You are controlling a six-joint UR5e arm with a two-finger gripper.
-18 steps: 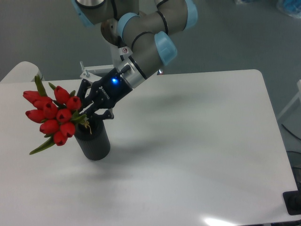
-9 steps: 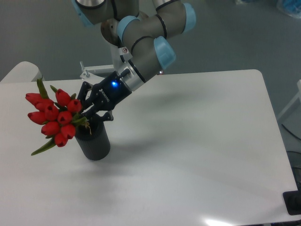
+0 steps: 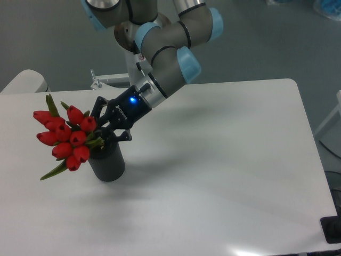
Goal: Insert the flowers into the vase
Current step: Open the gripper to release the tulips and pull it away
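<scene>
The flowers (image 3: 66, 137), a bunch of red closed tulips with green leaves, lean out to the left over the mouth of the vase (image 3: 108, 162), a dark grey cylinder standing on the white table (image 3: 224, 160). Their stems run toward the vase mouth and are hidden behind the blooms and the gripper. My gripper (image 3: 104, 130) sits just above the vase's rim, its black fingers shut on the flower stems. Whether the stem ends are inside the vase is hidden.
The arm (image 3: 160, 48) reaches down from the back. A metal bracket (image 3: 104, 81) stands at the table's back edge. A second white table corner (image 3: 24, 81) lies at the far left. A dark object (image 3: 333, 229) sits at the right front corner.
The gripper and the bunch have shifted slightly right and down toward the vase, and the bunch has tilted a bit more upright. The vase has not moved.
</scene>
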